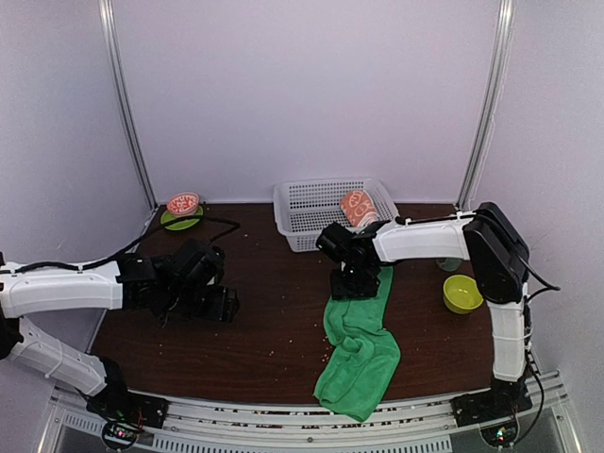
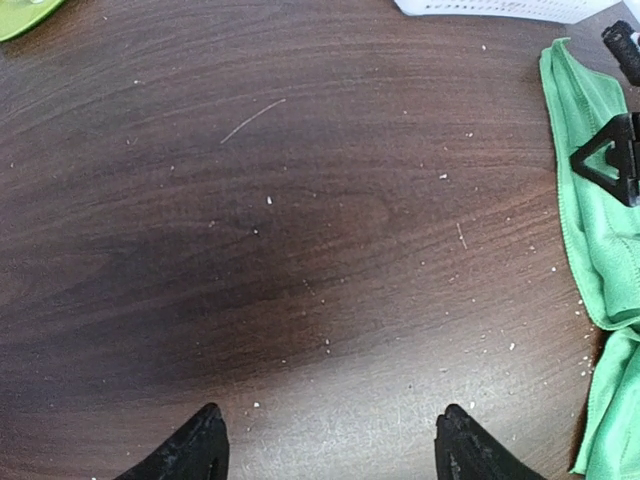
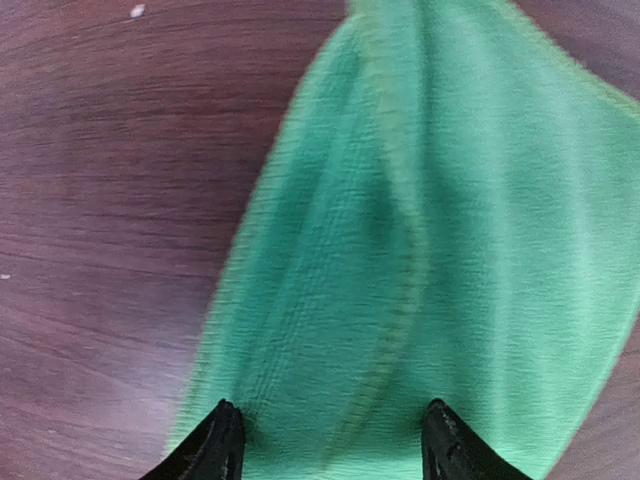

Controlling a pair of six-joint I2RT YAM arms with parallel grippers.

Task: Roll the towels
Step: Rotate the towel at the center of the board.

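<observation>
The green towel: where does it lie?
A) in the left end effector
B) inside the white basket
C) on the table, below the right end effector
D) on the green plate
C: the green towel lies on the table, its far end under the right end effector.

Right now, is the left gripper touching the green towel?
Apart. The top external view shows bare table between the left gripper and the green towel.
</observation>
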